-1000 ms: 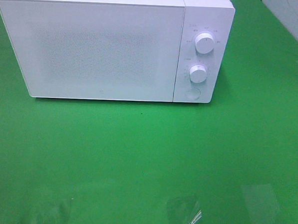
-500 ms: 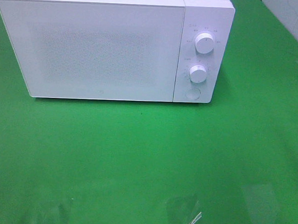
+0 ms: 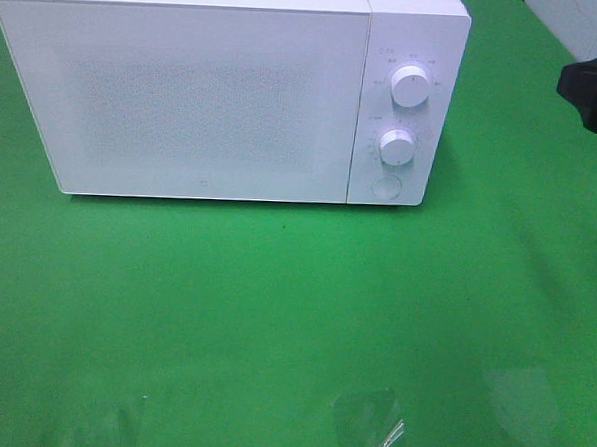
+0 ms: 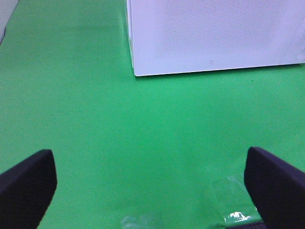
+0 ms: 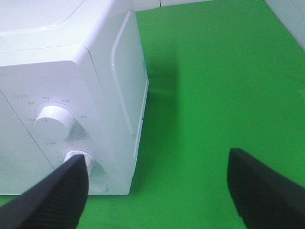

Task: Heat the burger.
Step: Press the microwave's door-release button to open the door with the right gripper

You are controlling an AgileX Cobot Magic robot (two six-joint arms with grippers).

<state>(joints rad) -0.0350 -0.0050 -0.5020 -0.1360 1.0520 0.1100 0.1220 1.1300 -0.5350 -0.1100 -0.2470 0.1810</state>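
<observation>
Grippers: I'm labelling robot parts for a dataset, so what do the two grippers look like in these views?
The left gripper has two broad, matte fingers, dark navy to black, with rounded corners. The right gripper has the same dark fingers, and a fine ribbed texture shows on them. No cables or markings are visible.
</observation>
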